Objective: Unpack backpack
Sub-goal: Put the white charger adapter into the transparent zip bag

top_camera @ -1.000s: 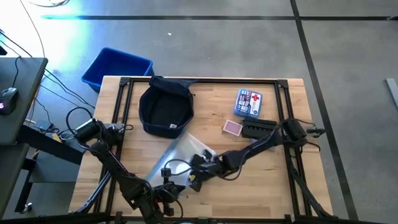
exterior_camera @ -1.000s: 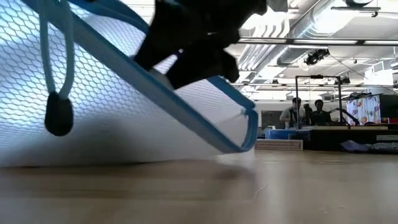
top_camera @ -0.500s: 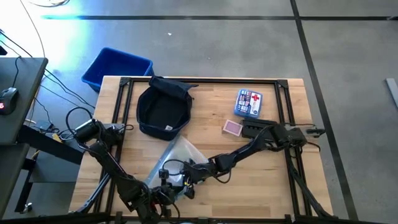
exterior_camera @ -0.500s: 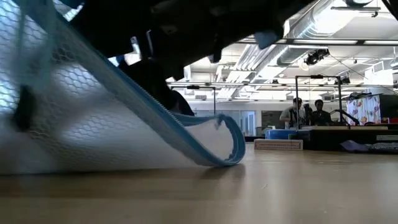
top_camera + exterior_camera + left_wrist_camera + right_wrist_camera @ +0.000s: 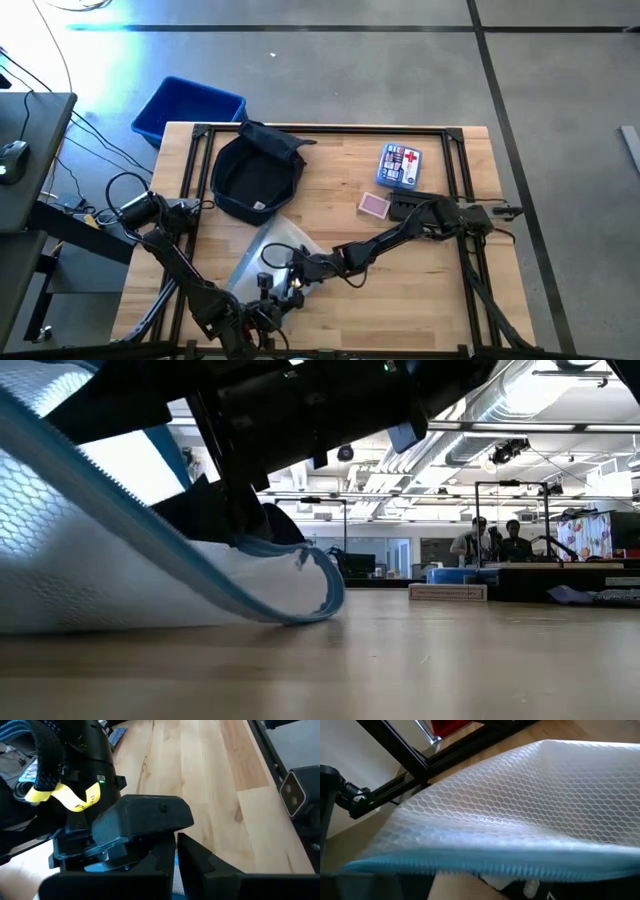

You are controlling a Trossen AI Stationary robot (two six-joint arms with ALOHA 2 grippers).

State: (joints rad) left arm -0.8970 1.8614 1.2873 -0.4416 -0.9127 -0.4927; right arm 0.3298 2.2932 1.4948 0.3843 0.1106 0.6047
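On table's rear left: backpack (image 5: pixel 258 175) open upward, roughly round.

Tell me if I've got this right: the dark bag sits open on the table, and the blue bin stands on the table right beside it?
Not quite. The backpack does sit open on the table, but the high view shows the blue bin on the floor beyond the table's far left corner, not on the table.

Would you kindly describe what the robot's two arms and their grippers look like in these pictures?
Both arms are dark, slender and jointed, with black cables looped alongside. The right arm has a braided black cable sleeve and a yellow tag near its wrist. It looks mostly matte black. The fingers are dark and angular.
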